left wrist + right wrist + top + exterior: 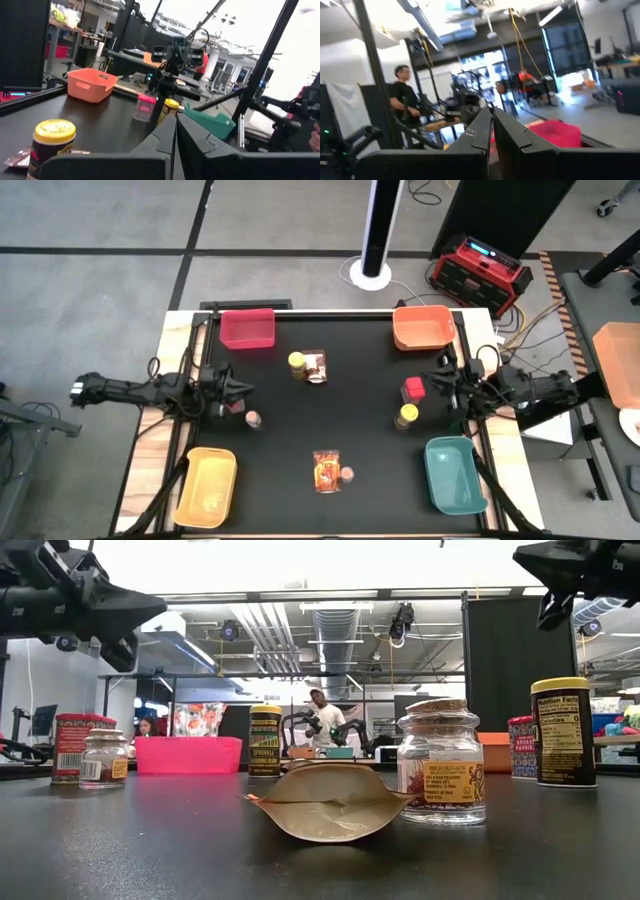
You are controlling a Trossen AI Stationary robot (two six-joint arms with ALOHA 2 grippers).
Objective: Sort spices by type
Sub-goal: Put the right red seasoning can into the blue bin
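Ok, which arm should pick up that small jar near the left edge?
Left. In the high view the left gripper hovers right beside the small jar, fingers shut, while the right gripper waits across the table by the red container.

Black table (360, 410): four corner bins (247, 328), spice jars (297, 362), packets (327, 470).

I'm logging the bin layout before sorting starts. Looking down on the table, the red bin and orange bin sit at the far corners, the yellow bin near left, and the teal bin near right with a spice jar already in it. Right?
Not quite. The high view shows the teal plastic bin near right holding nothing; no jar is in it. The red bin and orange bin sit at the far corners, the yellow bin near left.
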